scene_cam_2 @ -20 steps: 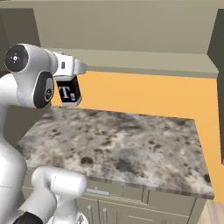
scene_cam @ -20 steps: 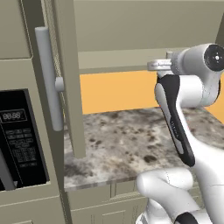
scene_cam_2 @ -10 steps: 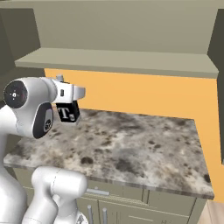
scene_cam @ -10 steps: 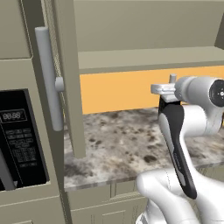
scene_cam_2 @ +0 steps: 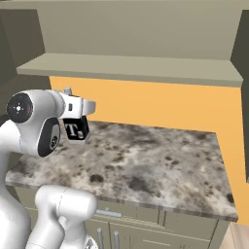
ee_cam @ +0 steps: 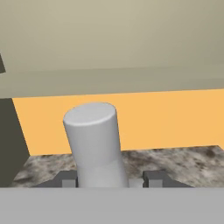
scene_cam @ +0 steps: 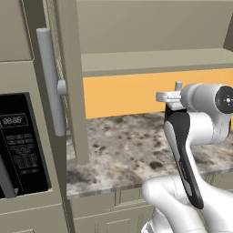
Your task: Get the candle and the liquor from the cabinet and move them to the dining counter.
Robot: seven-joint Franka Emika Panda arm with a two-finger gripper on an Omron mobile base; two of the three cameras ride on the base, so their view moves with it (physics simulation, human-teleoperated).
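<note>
Above the small worktop (scene_cam_2: 146,160), your gripper (ee_cam: 111,179) is clenched on the liquor (scene_cam_2: 77,130), clear of the open cabinet (scene_cam_2: 131,65). Bottle's out but not at the dining counter yet; candle's whereabouts I can't tell, so both deliveries remain.

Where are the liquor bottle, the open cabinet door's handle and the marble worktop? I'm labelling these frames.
liquor (scene_cam_2: 76,130): right base view, black label.
cabinet door handle (scene_cam: 51,82): left base view, bar's middle.
marble worktop (scene_cam_2: 146,160): right base view, bare top.

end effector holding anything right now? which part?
Yes, the liquor. In the hand view the end effector has a finger on either side of the bottle at its upright grey neck; the exact contact point is hidden.
</note>
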